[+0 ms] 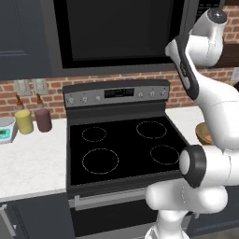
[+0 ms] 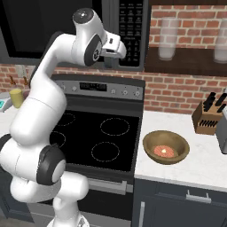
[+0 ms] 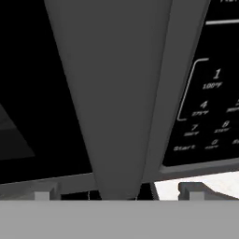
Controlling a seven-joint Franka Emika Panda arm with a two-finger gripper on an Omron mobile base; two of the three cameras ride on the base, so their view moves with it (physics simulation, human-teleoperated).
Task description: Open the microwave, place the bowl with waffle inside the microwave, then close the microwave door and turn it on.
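Observation:
The dark grey microwave (image 1: 112, 32) hangs over the stove with the microwave door (image 2: 40, 26) shut. In the hand view the door's curved grey bar handle (image 3: 112, 93) runs down the middle, and the black keypad (image 3: 210, 107) lies to its right. My gripper (image 3: 116, 193) is open, one fingertip on each side of the handle's lower end, close to the door. From the right base view the gripper (image 2: 111, 60) sits against the door beside the keypad (image 2: 131, 31). The brown bowl (image 2: 166, 148) stands on the counter right of the stove, holding the waffle (image 2: 165, 152). The arm partly hides the bowl (image 1: 203, 133).
A black four-burner stove (image 1: 121, 149) lies below the microwave. A knife block (image 2: 208, 115) stands at the back right, and glass jars (image 2: 167, 37) sit on a shelf. A yellow canister (image 1: 24, 121) and a maroon canister (image 1: 43, 119) stand on the left counter.

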